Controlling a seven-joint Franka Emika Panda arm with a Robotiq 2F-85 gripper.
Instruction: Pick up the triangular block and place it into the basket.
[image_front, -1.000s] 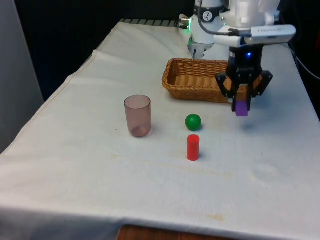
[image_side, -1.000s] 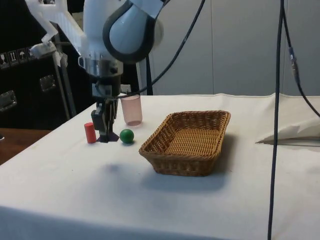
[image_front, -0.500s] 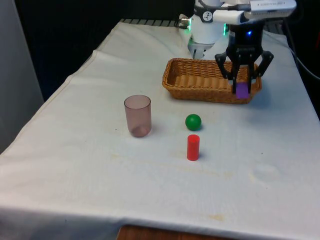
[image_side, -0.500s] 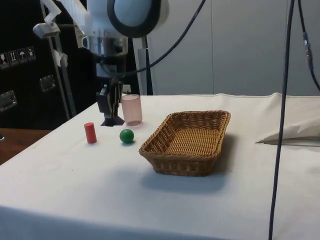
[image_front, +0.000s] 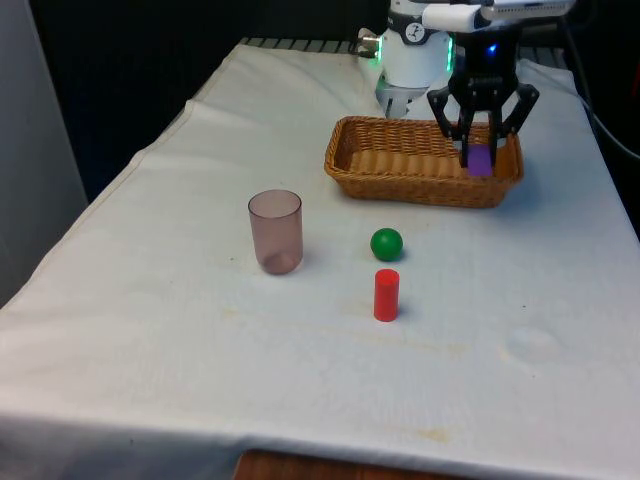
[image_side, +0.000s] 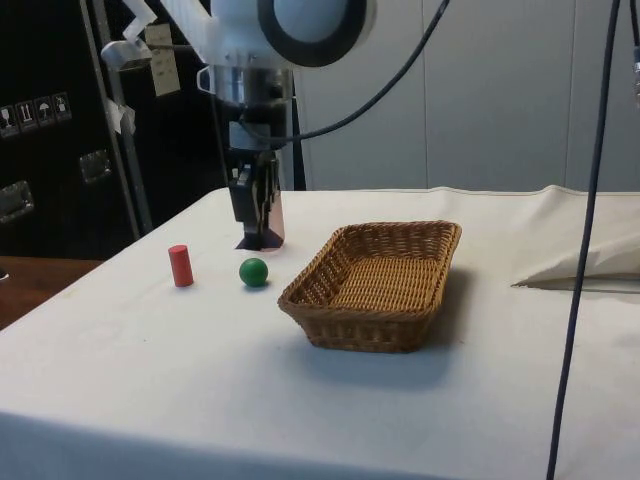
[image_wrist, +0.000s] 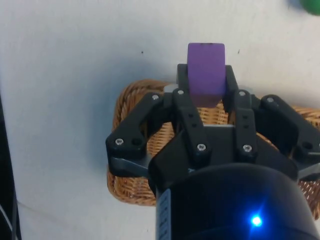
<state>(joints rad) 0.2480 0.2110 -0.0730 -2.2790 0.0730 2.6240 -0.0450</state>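
Note:
My black gripper (image_front: 480, 160) is shut on a purple triangular block (image_front: 482, 162), held in the air over the near right corner of the wicker basket (image_front: 400, 180). In the wrist view the purple block (image_wrist: 205, 72) sits clamped between the two fingers (image_wrist: 183, 95), with the gripper (image_wrist: 205, 80) above the basket's rim (image_wrist: 131, 150) and white cloth beyond. In the side view the gripper (image_side: 259, 232) hangs well above the table, left of the basket (image_side: 375, 285), and the block is hard to make out there.
A translucent pink cup (image_front: 276, 231) stands at the front view's left. A green ball (image_front: 386, 243) and an upright red cylinder (image_front: 386, 295) lie in front of the basket; both also appear in the side view, ball (image_side: 254, 271) and cylinder (image_side: 180, 265).
The gripper rose with the purple block and moved from the cloth right of the green ball back towards the robot, now reaching the basket's near right corner.

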